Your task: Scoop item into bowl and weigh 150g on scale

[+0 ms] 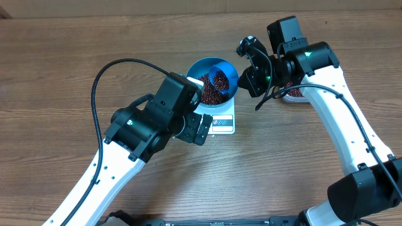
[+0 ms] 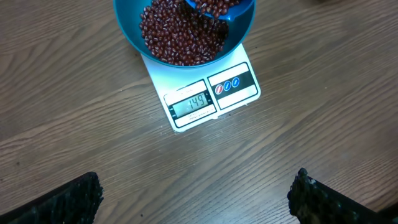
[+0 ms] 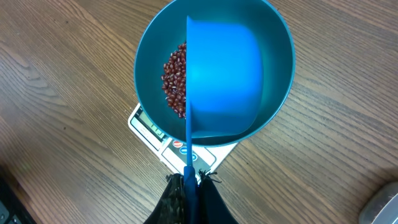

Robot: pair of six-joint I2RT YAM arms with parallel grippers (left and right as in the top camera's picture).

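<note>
The bright blue bowl (image 1: 210,64) stands on the white scale (image 1: 225,123) and holds a heap of red-brown beans (image 1: 211,91). In the left wrist view the scale (image 2: 239,84) shows 149 on its display, with the bowl (image 2: 242,28) and its beans (image 2: 177,37) above it. My right gripper (image 3: 191,186) is shut on the thin handle of a small blue scoop (image 3: 224,81). The scoop is tipped on its side over the bowl (image 3: 149,56), with some beans in it. My left gripper (image 2: 196,205) is open over bare table in front of the scale, holding nothing.
A clear tub (image 1: 293,94) sits to the right of the scale, mostly hidden behind my right arm. My left arm's body lies close to the scale's left front corner. Bare wooden table (image 1: 63,69) stretches to the left and front.
</note>
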